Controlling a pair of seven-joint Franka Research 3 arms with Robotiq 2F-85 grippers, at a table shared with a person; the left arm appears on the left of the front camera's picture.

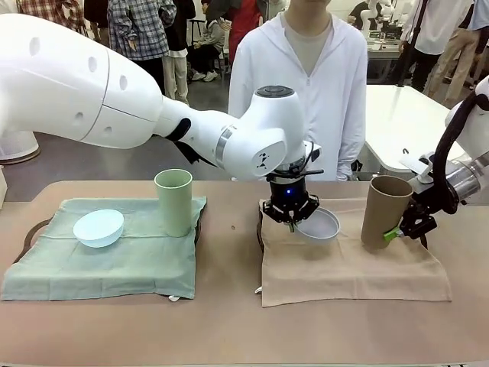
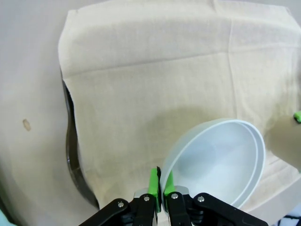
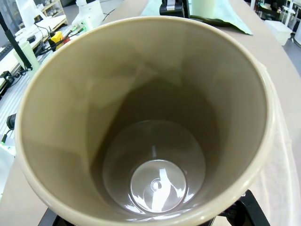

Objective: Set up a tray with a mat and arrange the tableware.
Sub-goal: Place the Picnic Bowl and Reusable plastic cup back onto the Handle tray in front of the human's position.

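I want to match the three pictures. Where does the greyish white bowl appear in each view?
Front view: the greyish white bowl sits tilted at centre, its rim pinched by the left gripper, over the beige mat.
Left wrist view: the bowl is at lower right, just above the gripper.
Right wrist view: I cannot find it.
Shared landmark: the beige mat.

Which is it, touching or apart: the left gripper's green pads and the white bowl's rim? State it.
Touching. The left wrist view shows the left gripper with both green pads pinching the white bowl by its rim, no gap either side.
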